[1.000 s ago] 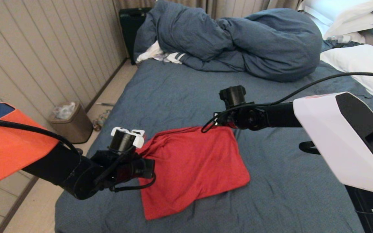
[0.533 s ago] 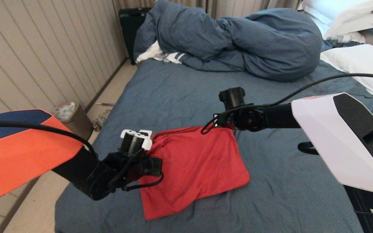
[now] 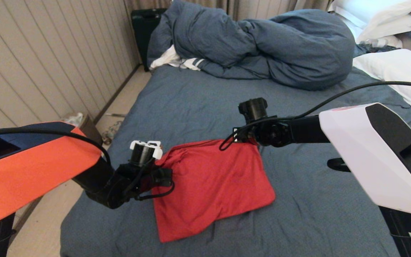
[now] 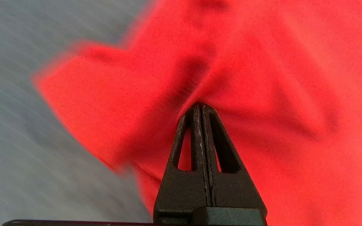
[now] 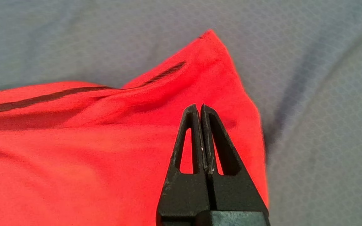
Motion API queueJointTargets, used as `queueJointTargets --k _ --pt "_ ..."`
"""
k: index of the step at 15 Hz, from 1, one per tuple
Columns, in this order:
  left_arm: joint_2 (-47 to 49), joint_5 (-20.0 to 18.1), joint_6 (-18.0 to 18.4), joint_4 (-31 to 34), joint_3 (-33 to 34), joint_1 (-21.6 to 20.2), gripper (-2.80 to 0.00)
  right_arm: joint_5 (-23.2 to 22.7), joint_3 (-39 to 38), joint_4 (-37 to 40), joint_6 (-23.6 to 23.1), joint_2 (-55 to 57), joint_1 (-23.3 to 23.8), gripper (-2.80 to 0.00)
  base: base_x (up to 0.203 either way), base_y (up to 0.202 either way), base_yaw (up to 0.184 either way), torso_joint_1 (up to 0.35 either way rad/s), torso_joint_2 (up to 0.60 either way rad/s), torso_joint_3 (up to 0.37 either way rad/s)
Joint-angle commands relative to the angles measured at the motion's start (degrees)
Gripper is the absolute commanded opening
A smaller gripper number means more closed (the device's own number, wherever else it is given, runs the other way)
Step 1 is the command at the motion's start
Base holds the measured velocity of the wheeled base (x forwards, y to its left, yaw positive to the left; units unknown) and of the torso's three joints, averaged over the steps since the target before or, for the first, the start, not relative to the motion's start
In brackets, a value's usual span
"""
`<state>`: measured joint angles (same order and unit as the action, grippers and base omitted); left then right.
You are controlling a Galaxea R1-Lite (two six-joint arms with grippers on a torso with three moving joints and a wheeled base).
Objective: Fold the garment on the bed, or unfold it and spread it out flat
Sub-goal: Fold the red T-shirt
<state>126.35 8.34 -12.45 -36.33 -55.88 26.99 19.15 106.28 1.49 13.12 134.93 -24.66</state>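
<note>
Both tools pinching the far corners of a red garment on the bed.

The left tool [image 4: 198, 106] is clamped on a gathered fold at the garment's [image 3: 209, 185] far left corner; the right tool [image 5: 199, 108], fingers pressed together, grips the far right corner. The garment lies plain side up on the near half of the bed [image 3: 198, 103], well apart from the bunched duvet [image 3: 262, 46] and pillows [image 3: 398, 67].

Bare sheet [image 3: 198, 107] beyond garment [image 3: 209, 185]; duvet [image 3: 262, 46] blocks far end.

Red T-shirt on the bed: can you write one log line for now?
left gripper: shut on red T-shirt | right gripper: shut on its far corner | blue-grey bed: shirt lying rumpled
</note>
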Motion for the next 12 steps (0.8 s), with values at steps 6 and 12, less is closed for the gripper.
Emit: queueJointTargets --k 6,12 --pt "6.04 0.27 0.14 0.31 -10.45 -3.95 -2.8 0.18 -0.72 0.01 0.15 0.08 -0.91 -2.8 0.0 0.0 0.0 0.0 0.0 0.0" --pt "9.5 4.32 1.69 4.41 -22.39 -6.34 -2.8 0.27 -0.81 0.01 0.15 -0.51 -0.87 -2.8 0.0 0.0 0.0 0.0 0.0 0.0"
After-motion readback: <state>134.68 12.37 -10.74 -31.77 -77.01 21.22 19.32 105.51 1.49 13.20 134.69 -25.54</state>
